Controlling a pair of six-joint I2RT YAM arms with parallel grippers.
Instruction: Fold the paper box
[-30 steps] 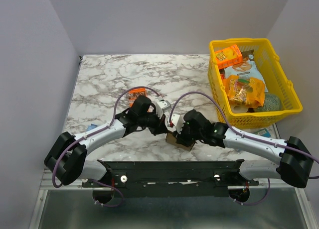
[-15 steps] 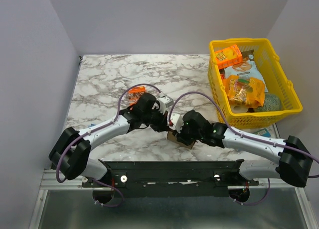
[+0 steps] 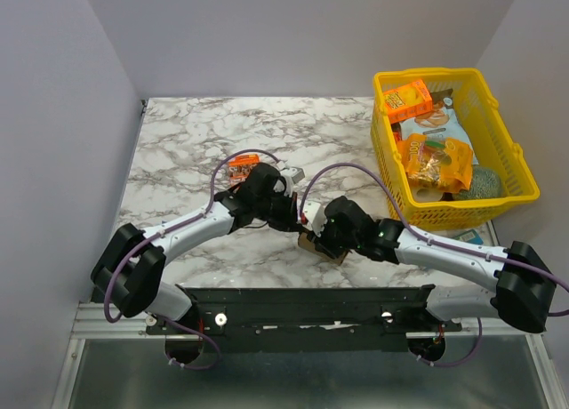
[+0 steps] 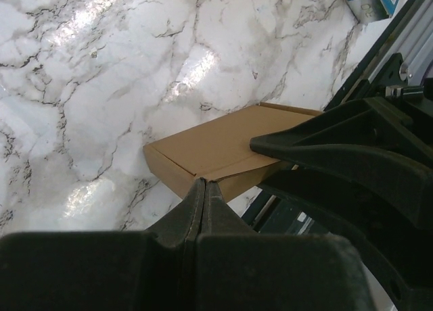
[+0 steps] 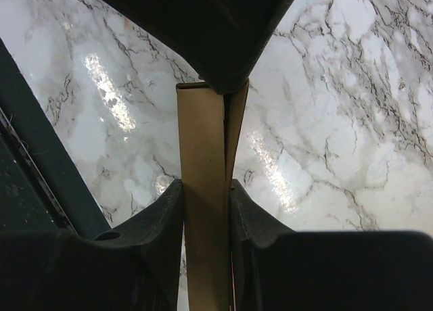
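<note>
- Right gripper (image 5: 206, 190): clamped on the paper box (image 4: 210, 145), one finger on each broad face. I am holding it near one end.
- Left gripper (image 4: 203, 186): fingers pressed together with nothing between them. The joined tips sit against the near edge of the box, at the seam where the top panel meets the side wall.
- Paper box, location: between the two wrists, at the near middle of the marble table (image 3: 178, 133), just beyond the black rail (image 3: 302, 304). I cannot tell whether it rests on the marble or hangs just above it.
- Paper box, condition: shallow and already box-shaped, with the top panel down.
- Step in hand, as I judge it: late stage, seating the last flap while the right side braces the body.
- Next move calls for: a light, straight push from the left tips along that seam, with the right clamp steady. Too much force would likely buckle the thin wall.
- Left wrist view only: the broad top face, the seam and the right fingers over the far corner.
- Right wrist view only: the box edge-on, with a thin outer layer standing slightly off the main panel. The left gripper's underside covers the far end.
- Top view only: the overall layout. The box shows as brown slivers under the wrists.
- Surroundings: an orange snack box (image 3: 242, 169) on the table beyond the left wrist, and a yellow basket (image 3: 524, 191) of snacks well apart at the right.
</note>
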